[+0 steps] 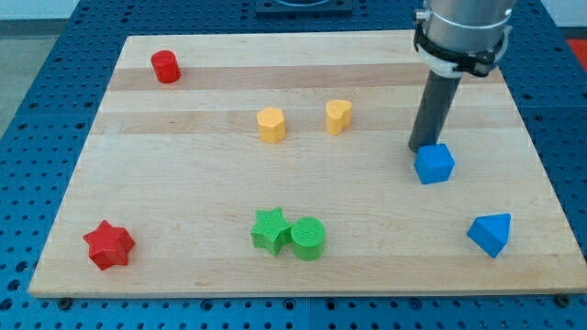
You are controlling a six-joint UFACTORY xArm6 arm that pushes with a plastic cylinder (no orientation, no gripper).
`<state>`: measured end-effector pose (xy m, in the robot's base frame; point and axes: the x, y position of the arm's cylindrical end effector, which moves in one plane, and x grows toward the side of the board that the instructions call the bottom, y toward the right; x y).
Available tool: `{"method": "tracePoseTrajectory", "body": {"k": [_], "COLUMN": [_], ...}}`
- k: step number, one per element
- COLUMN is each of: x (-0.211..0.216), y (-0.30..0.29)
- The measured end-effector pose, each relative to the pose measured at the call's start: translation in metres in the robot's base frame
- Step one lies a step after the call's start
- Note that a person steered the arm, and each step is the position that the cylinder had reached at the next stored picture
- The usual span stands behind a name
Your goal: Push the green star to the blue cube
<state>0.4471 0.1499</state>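
The green star lies near the view's bottom, left of centre, touching a green cylinder on its right. The blue cube sits at the view's right, well apart from the star. My tip is at the cube's upper left edge, right against it or nearly so, far from the green star.
A red cylinder is at the top left and a red star at the bottom left. A yellow hexagonal block and a yellow heart-like block sit near the centre top. A blue triangular block is at the bottom right. The wooden board rests on a blue pegboard.
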Motion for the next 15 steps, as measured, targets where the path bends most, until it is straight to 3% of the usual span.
{"method": "tracePoseTrajectory", "body": {"k": [3, 6, 7, 8, 9, 15], "x": [0.058, 0.090, 0.081, 0.021, -0.003, 0.017], "y": [0.000, 0.000, -0.002, -0.039, -0.090, -0.094]}}
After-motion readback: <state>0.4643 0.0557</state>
